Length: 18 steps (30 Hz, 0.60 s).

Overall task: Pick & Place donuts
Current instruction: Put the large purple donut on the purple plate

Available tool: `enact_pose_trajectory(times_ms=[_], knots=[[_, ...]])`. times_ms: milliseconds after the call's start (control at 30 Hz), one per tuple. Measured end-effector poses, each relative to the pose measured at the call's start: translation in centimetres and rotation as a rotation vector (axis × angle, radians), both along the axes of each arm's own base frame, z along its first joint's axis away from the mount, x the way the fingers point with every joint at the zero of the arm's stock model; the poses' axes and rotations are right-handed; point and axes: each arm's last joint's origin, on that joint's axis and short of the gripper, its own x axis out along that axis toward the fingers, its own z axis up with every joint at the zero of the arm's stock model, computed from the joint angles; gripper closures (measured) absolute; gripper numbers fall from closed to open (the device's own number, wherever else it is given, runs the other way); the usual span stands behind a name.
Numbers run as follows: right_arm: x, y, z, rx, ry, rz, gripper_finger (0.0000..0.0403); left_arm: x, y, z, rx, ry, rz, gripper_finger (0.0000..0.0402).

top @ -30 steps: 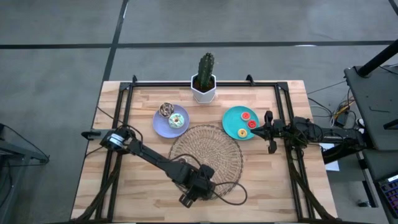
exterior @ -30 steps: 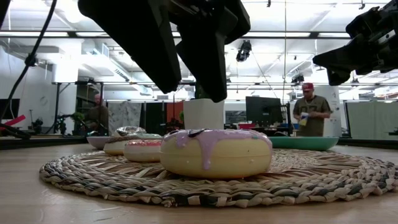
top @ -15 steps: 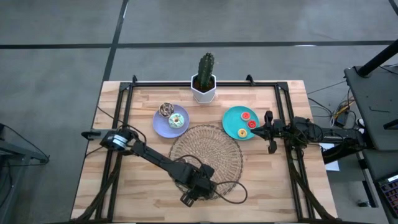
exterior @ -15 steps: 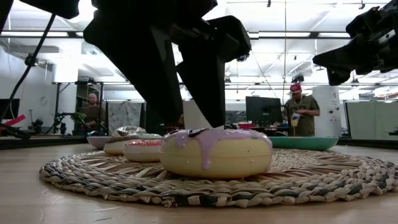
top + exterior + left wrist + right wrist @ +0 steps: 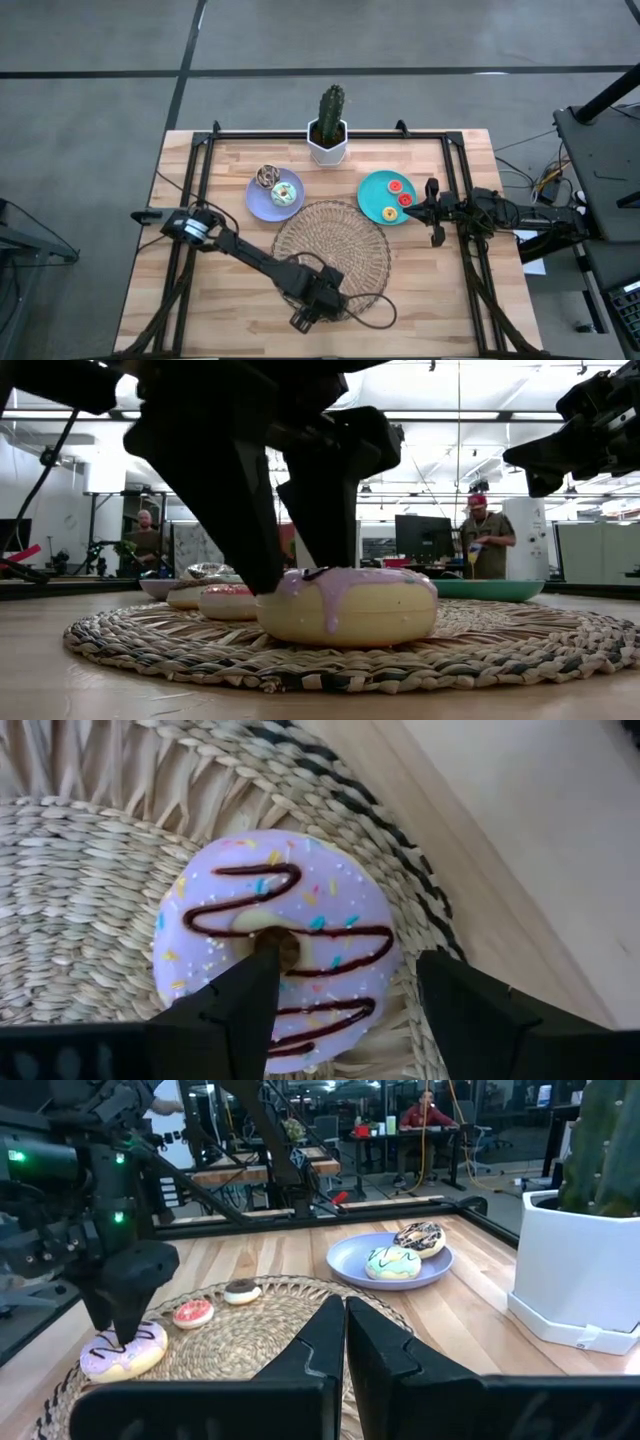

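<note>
one open left tool (image 5: 340, 1010) over pink donut (image 5: 275, 935)

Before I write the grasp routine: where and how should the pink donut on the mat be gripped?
Come from straight above: the pink donut lies flat on the mat. Pinch its ring wall, one finger in the hole, one outside, as the open left hand is lined up.

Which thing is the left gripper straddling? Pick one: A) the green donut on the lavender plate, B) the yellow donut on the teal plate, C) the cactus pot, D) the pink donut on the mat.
D: the left gripper is open, one finger over the hole of the pink donut and one outside its rim, on the mat.
</note>
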Motion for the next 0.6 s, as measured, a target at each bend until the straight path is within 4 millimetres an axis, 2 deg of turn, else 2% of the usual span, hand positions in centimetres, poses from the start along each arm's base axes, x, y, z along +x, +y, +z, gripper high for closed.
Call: enact_pose_trajectory(times_ms=[433,600], knots=[[0.00,0.00,0.00,0.000,0.000,0.000,0.0394,0.09,-0.04,-0.15,-0.002,-0.004,0.002,0.0195],[0.00,0.00,0.01,0.000,-0.001,0.000,0.0394,0.29,-0.12,-0.91,0.002,0.004,0.002,0.0195]])
